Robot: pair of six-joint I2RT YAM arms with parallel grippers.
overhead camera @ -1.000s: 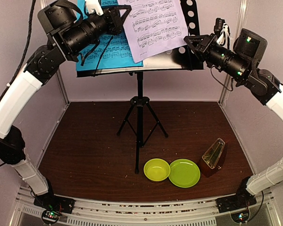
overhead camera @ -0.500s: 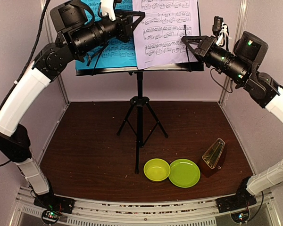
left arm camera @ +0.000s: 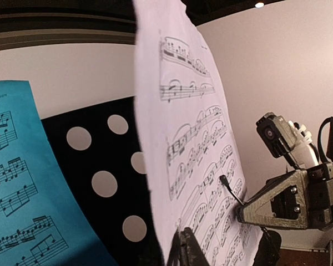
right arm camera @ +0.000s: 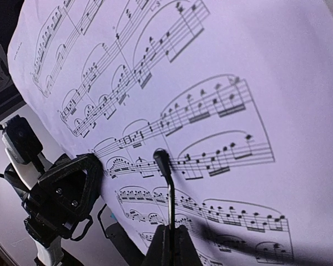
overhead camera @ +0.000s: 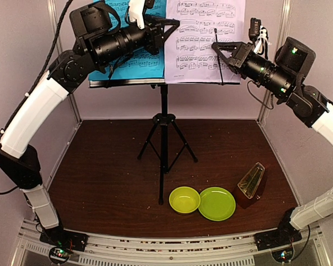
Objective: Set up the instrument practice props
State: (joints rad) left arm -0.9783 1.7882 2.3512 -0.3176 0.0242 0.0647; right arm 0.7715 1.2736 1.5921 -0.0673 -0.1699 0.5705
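Observation:
The black perforated music stand [overhead camera: 164,138] stands at the back on tripod legs, its desk [left arm camera: 100,166] showing beside the sheets. A cyan sheet [overhead camera: 150,61] leans on its left half and a lilac sheet [overhead camera: 205,33] stands upright on its right half. My left gripper [overhead camera: 172,27] is at the lilac sheet's [left arm camera: 183,111] left edge, fingers [left arm camera: 186,249] just opening to let go of it. My right gripper [overhead camera: 217,47] is shut on the stand's thin black page-holder wire [right arm camera: 169,188], which lies across the lilac sheet [right arm camera: 238,66]. The brown metronome [overhead camera: 251,182] sits on the table at the front right.
A lime-green bowl [overhead camera: 184,199] and a lime-green plate [overhead camera: 216,203] lie side by side near the front edge, left of the metronome. The tripod legs [overhead camera: 166,149] spread over the middle of the dark wooden table [overhead camera: 100,177]. Pale walls close in on both sides.
The lilac sheet has swung from tilted to upright and shifted right on the stand. My left gripper moved right with it. The right gripper kept hold of the wire.

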